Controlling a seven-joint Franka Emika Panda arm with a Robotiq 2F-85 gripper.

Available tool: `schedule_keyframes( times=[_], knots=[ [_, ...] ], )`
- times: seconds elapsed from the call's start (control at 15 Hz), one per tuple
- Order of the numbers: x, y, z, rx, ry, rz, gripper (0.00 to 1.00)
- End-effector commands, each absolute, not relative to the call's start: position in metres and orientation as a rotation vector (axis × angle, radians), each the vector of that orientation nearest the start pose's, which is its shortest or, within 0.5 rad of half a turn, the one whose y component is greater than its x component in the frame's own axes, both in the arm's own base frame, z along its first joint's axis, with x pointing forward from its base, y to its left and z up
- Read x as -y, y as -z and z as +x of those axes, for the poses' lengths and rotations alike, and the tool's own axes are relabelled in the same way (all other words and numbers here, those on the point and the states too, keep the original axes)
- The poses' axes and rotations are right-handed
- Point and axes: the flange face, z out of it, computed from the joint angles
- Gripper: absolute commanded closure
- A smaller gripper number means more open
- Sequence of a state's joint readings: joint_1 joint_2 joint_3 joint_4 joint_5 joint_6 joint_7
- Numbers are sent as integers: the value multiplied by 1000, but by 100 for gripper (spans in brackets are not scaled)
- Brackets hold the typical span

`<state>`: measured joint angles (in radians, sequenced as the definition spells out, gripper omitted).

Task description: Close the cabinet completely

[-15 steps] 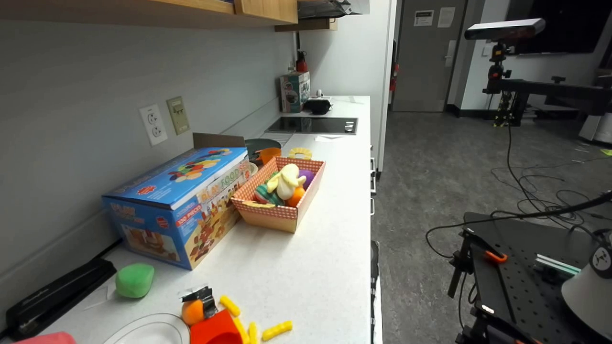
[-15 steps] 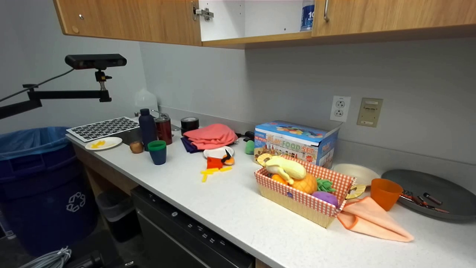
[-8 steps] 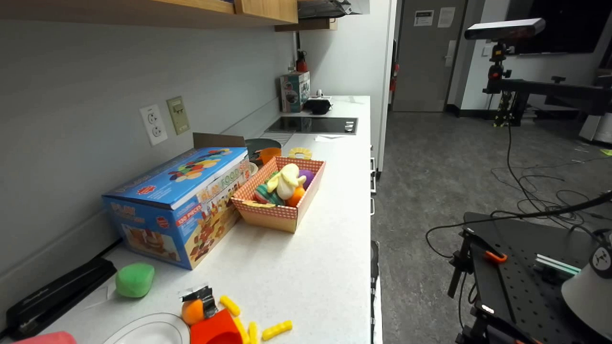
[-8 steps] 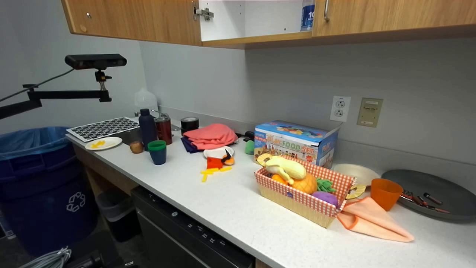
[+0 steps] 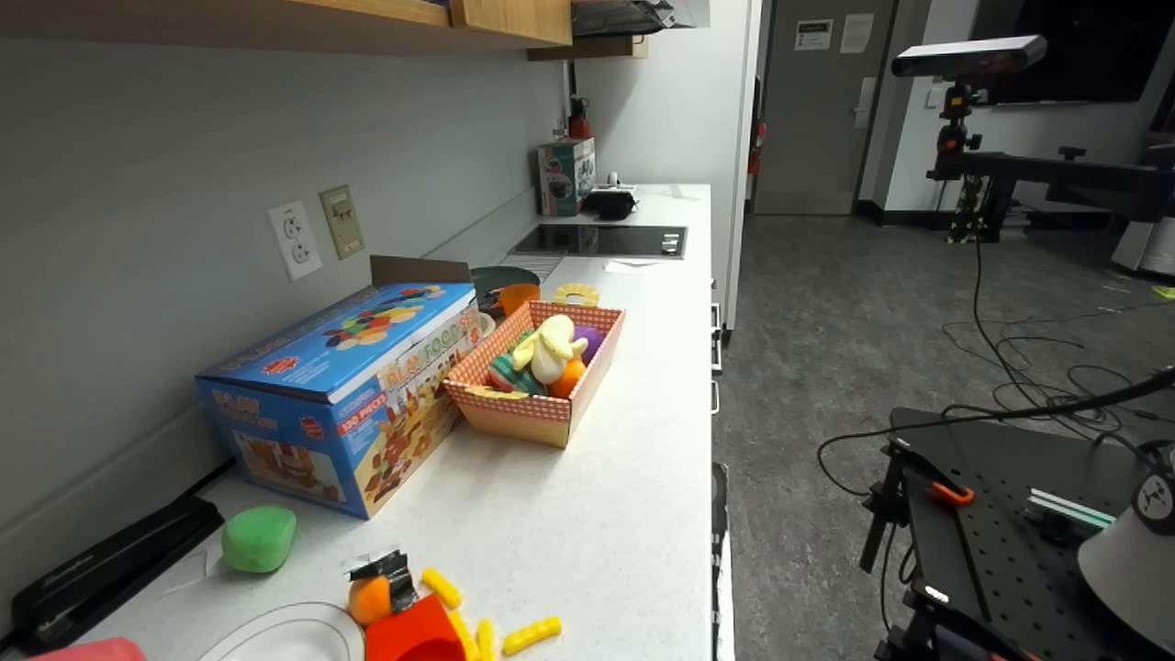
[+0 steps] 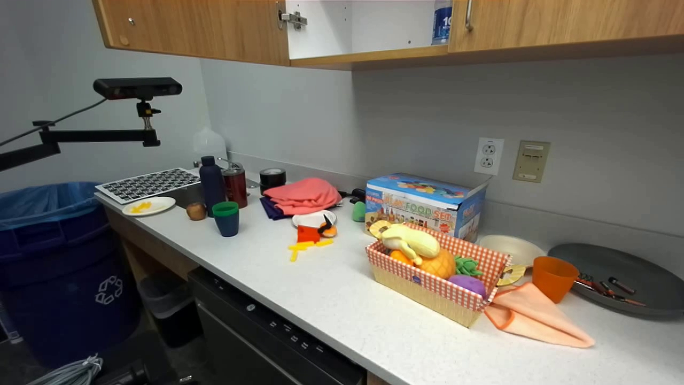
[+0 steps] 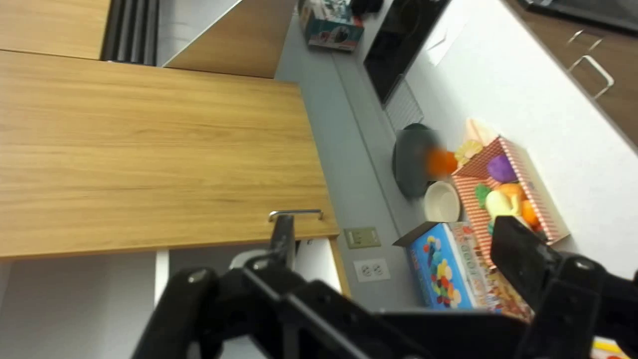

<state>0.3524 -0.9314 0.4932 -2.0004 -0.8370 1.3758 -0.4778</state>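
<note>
The wooden wall cabinet stands open in an exterior view: its left door (image 6: pixel 197 27) is swung out to the left, inner face and hinge showing. The white inside (image 6: pixel 385 27) holds a blue-labelled bottle (image 6: pixel 442 24). The neighbouring door (image 6: pixel 566 24) is shut. The wrist view is turned sideways; it shows the shut door (image 7: pixel 159 159) with its metal handle (image 7: pixel 296 213) and the open compartment (image 7: pixel 75 299). My gripper (image 7: pixel 395 222) is open and empty, one fingertip overlapping the handle's lower edge in the picture; contact cannot be told. The open door is out of the wrist view. The gripper is outside both exterior views.
Below the cabinet, the counter (image 6: pixel 320 283) bears a play food box (image 6: pixel 425 206), a checked basket of toy fruit (image 6: pixel 427 294), an orange cup (image 6: pixel 554 278) and a dark pan (image 6: pixel 620 278). The robot base (image 5: pixel 1134 560) stands across the aisle. A camera arm (image 6: pixel 96 136) stands left.
The open door's free edge has moved a little to the right in an exterior view, more in the first half second than in the second. The counter things have not moved.
</note>
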Motion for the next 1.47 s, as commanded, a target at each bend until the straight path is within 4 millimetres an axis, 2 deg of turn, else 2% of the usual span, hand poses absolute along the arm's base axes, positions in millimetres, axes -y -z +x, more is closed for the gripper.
schedule_keyframes(
  times=[0.0, 0.13, 0.4, 0.8, 1.0, 1.4],
  knots=[
    [-222, -801, 96, -962, -385, 1920, 0],
    [-231, -805, 84, -1022, -396, 2003, 0],
    [-266, -828, 64, -1150, -496, 2143, 0],
    [-311, -857, 52, -1365, -668, 2328, 0],
    [-321, -865, 55, -1461, -746, 2355, 0],
    [-318, -858, 69, -1424, -684, 2234, 0]
  ],
)
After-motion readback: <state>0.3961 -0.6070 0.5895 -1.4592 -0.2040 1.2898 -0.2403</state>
